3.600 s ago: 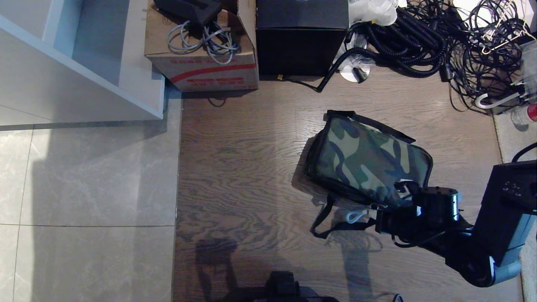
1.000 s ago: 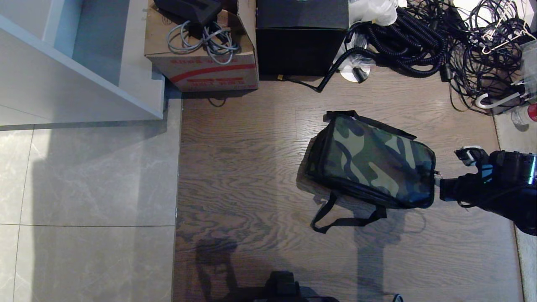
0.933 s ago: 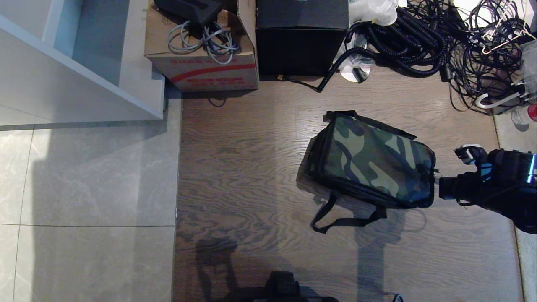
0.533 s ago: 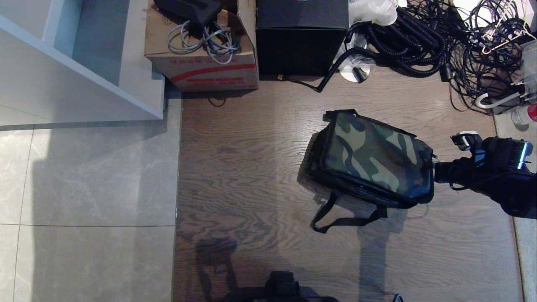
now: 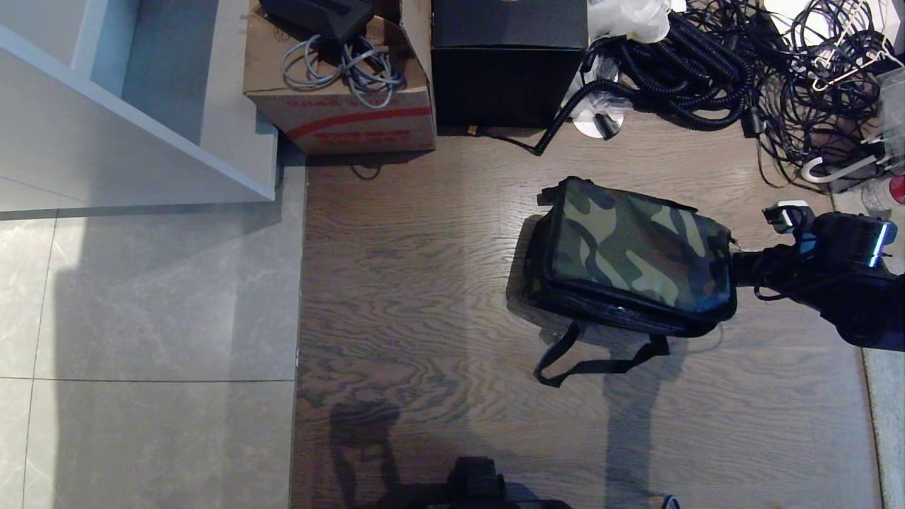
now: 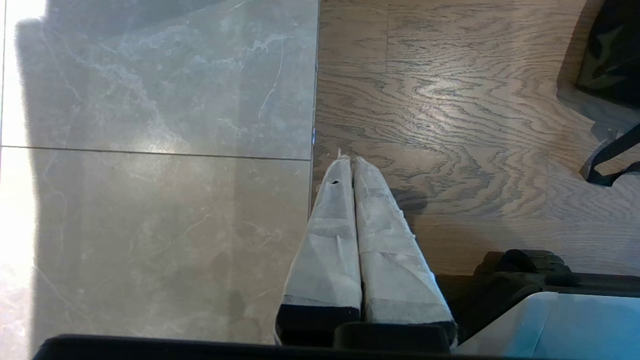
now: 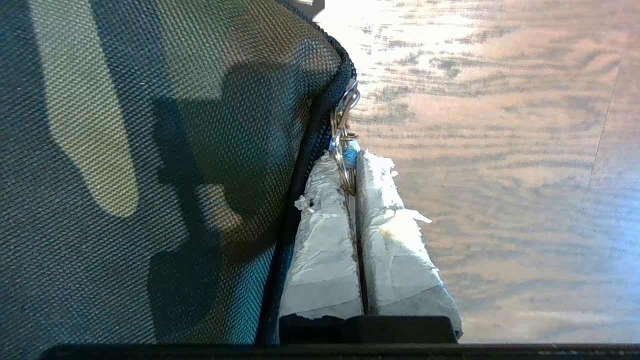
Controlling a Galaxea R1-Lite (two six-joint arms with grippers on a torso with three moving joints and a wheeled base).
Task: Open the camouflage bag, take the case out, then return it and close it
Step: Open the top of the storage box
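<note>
- Wood-grain floor (image 5: 410, 283) takes most of the ground ahead; grey stone tile (image 5: 141, 318) joins it on my left, under a white shelf unit (image 5: 141, 106).
- Camouflage bag (image 5: 636, 258) lies on the wood floor, right of centre, lid down, its black strap (image 5: 594, 364) looped loose on the boards nearer me. No case in sight; I judge it is inside.
- Far edge, from the left: cardboard box (image 5: 339, 106) with grey cable, black box (image 5: 505, 67), then a heap of black cords (image 5: 714, 71).
- My right tool (image 7: 352, 172) sits at the bag's right end, clenched on the zipper pull ring (image 7: 345, 145), metal nipped between the taped fingers (image 7: 325, 240).
- My left tool (image 6: 352, 167) is parked low over the seam between tile and wood, fingers pressed together on nothing.
- Step in hand, as I read it: drawing the zipper round to free the lid.
- To do it well: pull along the zipper track (image 7: 310, 150), not away from the bag, and follow the corner curve; the soft, unanchored bag may slide or swivel instead of unzipping.
- Risk: the thin ring can slip out of the taped pads if the pull angle turns sideways.
</note>
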